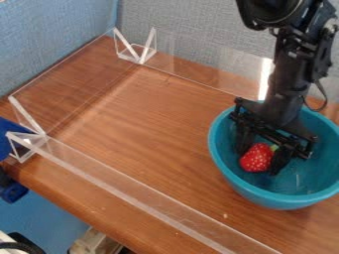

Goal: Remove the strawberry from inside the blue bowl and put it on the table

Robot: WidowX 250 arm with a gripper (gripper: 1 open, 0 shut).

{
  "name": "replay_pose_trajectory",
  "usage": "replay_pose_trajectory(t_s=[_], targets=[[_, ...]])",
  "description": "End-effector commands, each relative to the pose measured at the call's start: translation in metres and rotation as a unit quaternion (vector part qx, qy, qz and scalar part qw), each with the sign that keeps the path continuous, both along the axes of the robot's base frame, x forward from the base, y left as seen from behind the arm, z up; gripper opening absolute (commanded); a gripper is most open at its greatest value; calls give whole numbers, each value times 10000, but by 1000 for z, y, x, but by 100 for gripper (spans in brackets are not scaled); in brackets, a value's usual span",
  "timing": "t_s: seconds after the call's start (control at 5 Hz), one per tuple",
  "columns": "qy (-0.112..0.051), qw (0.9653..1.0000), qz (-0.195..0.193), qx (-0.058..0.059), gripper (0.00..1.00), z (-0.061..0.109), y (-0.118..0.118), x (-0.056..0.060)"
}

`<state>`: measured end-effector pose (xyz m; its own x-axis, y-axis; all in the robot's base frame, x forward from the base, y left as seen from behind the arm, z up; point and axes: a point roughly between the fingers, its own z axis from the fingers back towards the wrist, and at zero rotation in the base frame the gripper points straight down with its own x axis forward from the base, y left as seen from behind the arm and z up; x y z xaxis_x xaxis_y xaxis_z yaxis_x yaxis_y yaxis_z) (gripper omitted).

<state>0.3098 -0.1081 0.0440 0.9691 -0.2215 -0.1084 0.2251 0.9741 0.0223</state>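
Observation:
The red strawberry (257,158) lies inside the teal-blue bowl (235,174) at the right side of the wooden table (146,119). My black gripper (269,156) reaches down into the bowl, its fingers standing on either side of the strawberry. The fingers look drawn in against the fruit, though the contact itself is hard to make out. The arm rises from the bowl toward the top right and hides part of the bowl's far wall.
Low clear acrylic walls (119,184) edge the table along the front, left and back. White corner brackets (134,46) stand at the back left, with another (27,139) at the front left. A grey panel stands behind the table.

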Motion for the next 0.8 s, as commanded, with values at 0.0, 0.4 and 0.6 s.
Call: replay_pose_trajectory(t_s=[0.0,0.4,0.6], targets=[[-309,9995,-11,-77,0,17,-3,10],[-395,9992,51,-56,0,22,0,12],[-434,9990,79,-46,0,25,1,14]])
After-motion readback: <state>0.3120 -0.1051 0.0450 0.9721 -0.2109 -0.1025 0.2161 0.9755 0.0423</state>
